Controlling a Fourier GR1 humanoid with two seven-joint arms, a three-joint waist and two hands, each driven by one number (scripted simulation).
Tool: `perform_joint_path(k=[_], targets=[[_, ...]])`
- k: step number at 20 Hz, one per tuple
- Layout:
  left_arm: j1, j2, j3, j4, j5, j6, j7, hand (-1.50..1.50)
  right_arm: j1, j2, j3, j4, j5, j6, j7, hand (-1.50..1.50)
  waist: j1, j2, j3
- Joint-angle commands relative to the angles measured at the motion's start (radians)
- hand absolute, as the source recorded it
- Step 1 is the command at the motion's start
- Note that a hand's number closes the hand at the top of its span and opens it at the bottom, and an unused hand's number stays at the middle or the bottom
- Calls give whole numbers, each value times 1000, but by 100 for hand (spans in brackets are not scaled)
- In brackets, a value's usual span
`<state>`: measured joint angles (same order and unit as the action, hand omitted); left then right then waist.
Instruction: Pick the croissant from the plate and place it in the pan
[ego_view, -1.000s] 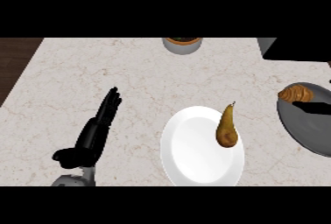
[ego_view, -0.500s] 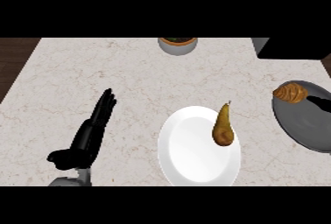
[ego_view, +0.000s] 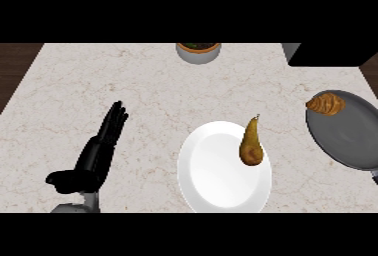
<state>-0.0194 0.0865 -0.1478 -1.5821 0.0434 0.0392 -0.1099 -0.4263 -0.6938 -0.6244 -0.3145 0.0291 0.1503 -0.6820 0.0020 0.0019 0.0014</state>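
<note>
The brown croissant (ego_view: 326, 103) lies on the far rim of the dark grey pan (ego_view: 347, 136) at the right edge of the counter. On the right side of the white plate (ego_view: 214, 177) in the middle lies a brown pear (ego_view: 251, 142), its stem pointing away. My left hand (ego_view: 100, 150) rests open at the lower left, fingers straight and pointing away, well apart from the plate. My right hand shows nowhere in the head view.
A grey pot with something dark and orange inside (ego_view: 198, 50) stands at the counter's far edge. A black block (ego_view: 328, 54) fills the far right corner. Dark wood floor (ego_view: 15, 70) borders the counter's left edge.
The dark shape of my right hand that lay over the pan beside the croissant has gone from view. The croissant stays on the pan's rim. My left hand kept its pose.
</note>
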Motion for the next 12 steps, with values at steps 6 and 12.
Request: perform_joint_path(k=[6,12], targets=[[12,-24,-7,28,-29,-1,-30,0,232,1,42,-97,-26,154,-183,-150,-5,-3,-1],[25,-7,17,-31,-35,-29,-2,0,285,56,68,-249,-94,103,-91,-150,-3,-3,-2]])
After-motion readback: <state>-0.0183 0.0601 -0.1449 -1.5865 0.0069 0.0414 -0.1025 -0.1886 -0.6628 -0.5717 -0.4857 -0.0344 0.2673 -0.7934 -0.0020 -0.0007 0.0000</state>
